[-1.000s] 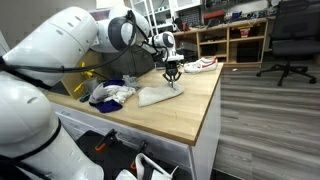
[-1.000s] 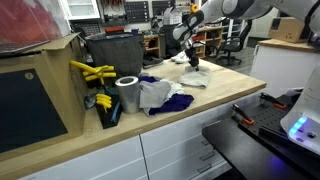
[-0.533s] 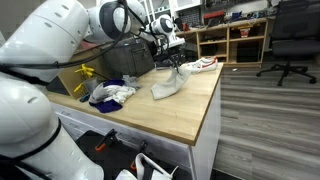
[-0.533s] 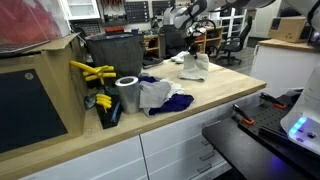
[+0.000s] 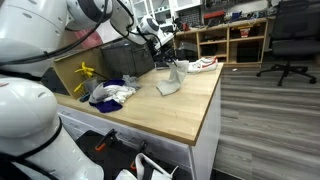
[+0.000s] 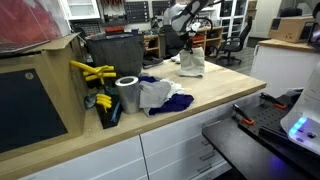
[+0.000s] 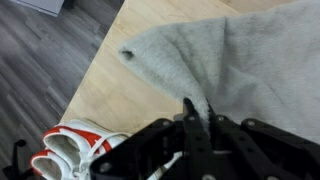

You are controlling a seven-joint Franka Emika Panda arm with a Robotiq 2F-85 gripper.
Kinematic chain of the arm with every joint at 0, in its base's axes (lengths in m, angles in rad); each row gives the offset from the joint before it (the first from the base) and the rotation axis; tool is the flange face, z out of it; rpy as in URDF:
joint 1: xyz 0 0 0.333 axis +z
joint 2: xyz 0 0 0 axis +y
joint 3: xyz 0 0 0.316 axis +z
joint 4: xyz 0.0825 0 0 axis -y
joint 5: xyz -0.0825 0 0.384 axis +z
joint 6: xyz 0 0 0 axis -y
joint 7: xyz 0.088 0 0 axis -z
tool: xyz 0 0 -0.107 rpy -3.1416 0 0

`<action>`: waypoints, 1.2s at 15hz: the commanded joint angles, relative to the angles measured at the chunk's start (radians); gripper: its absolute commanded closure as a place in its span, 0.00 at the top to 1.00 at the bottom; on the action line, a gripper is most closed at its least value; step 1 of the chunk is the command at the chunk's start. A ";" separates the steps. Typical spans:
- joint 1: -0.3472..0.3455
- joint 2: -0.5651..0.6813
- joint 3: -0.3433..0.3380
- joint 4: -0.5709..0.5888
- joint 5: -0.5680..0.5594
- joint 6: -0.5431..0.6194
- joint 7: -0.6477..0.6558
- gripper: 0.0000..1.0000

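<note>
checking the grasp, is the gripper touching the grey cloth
Touching. The wrist view shows the gripper shut on a fold of the grey cloth; in an exterior view the cloth hangs from it.

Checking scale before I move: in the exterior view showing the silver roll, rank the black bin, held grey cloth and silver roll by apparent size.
1. black bin
2-3. grey cloth and silver roll look alike; the roll sits nearer the camera, so unranked.

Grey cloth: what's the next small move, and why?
Probably raise it a little: the gripper is shut on the grey cloth, which hangs with its lower edge apparently touching the table. Clearing that edge would avoid dragging it on any sideways move.
</note>
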 commanded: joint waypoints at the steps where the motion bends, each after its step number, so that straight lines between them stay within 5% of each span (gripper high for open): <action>1: 0.059 -0.125 -0.040 -0.241 -0.100 0.134 0.120 0.02; 10: 0.077 -0.276 -0.022 -0.594 -0.198 0.211 0.426 0.02; 18: 0.103 -0.248 -0.024 -0.625 -0.175 0.418 0.751 0.02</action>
